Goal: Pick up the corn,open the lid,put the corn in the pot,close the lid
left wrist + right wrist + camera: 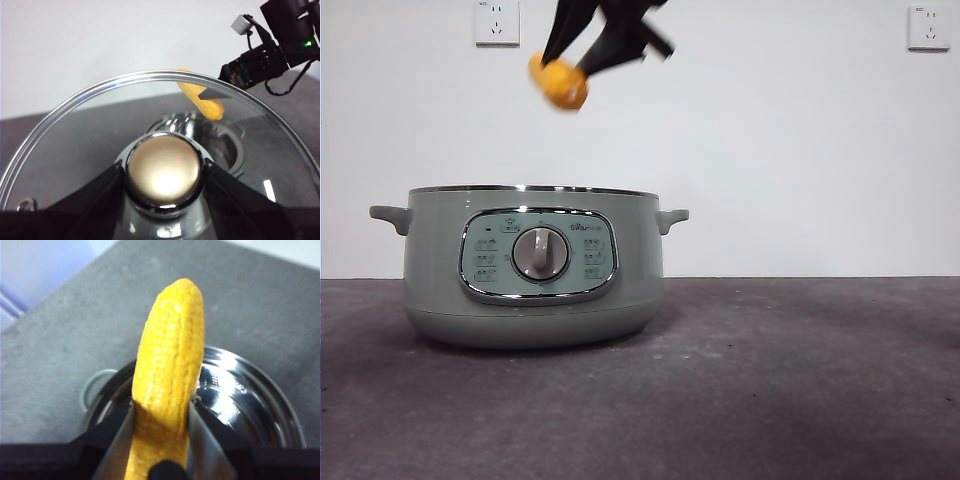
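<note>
The sage-green pot [535, 265] stands open on the table, its steel inside showing in the right wrist view [270, 405]. My right gripper [162, 415] is shut on the yellow corn [170, 365] and holds it high above the pot's opening; in the front view the corn [560, 83] hangs from that gripper [585, 50] at the top. My left gripper [164, 182] is shut on the knob [164, 172] of the glass lid [75, 102] and holds it lifted off the pot. Through the glass I see the corn [200, 100] and the right gripper [260, 60]. The lid is out of the front view.
The dark grey table [770, 380] spreads around the pot. A white wall with two sockets [497, 22] is behind. The pot's side handles [390, 215] stick out left and right.
</note>
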You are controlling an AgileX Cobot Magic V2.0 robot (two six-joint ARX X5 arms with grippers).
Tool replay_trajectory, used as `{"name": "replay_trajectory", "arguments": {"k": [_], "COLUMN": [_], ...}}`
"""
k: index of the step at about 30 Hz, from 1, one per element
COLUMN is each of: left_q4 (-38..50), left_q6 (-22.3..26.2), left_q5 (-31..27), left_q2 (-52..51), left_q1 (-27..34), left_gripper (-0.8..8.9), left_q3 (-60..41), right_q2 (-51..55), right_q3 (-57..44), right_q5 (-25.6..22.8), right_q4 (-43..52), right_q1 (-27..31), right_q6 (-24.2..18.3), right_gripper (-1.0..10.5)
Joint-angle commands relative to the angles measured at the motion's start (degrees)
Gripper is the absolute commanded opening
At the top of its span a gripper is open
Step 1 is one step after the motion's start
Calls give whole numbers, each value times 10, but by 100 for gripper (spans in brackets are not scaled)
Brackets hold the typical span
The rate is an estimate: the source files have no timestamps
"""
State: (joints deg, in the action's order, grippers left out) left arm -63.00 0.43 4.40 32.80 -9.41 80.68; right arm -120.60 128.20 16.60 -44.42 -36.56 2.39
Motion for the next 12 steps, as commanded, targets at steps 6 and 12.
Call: {"name": "replay_trajectory", "arguments": {"k": [6, 12], "left_q4": [23, 22], "left_q6": [0, 1], "left_q5": [5, 8], "left_q2": [-8, -8], "left_q1": [2, 1], "left_gripper": [-8, -8], "left_q3": [4, 4], "right_q2": [-107, -154], "right_q3": [20, 20], "right_q5": [-19, -36], "right_q4": [-21, -38], "right_q1": [-10, -18], "right_q6": [4, -12], "right_gripper": [-13, -13]}}
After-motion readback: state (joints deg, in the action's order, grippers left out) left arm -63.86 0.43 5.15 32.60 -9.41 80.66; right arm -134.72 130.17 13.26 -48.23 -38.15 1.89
